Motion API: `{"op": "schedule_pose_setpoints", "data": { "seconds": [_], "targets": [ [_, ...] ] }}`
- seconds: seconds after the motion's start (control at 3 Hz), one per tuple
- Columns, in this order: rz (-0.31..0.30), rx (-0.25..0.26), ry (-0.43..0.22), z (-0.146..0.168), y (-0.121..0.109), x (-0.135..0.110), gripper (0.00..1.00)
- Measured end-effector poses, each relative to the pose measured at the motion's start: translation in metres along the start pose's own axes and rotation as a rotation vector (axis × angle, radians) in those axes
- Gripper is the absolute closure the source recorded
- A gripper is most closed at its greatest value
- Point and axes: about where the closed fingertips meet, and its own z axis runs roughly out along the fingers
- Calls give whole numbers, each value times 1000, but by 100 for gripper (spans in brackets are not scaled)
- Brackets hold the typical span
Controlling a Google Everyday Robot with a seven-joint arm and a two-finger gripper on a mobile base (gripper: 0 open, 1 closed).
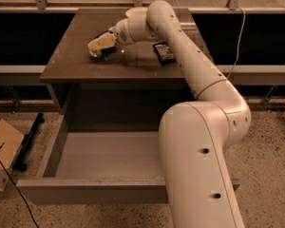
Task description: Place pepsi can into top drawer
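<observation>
My gripper is low over the left middle of the dark cabinet top, with its tip pointing left and down. The arm reaches to it from the lower right across the whole view. The pepsi can does not show as a blue can anywhere; it may be hidden by the gripper. The top drawer is pulled wide open below the cabinet top. Its pale grey floor is bare, and its right part is hidden behind my arm.
A flat black snack packet lies on the cabinet top to the right of the gripper. A cardboard box and a black bar are on the speckled floor at the left. A cable hangs at the right.
</observation>
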Motion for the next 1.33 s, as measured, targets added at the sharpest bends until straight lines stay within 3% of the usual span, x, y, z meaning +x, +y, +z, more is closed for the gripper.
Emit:
{"op": "schedule_pose_setpoints", "data": {
  "seconds": [0.67,1.0,1.33],
  "targets": [
    [-21,0,7,-16,9,-7,89],
    [-48,-12,-3,-47,21,-12,100],
    [-114,45,-52,-118,47,-27,100]
  ]
}}
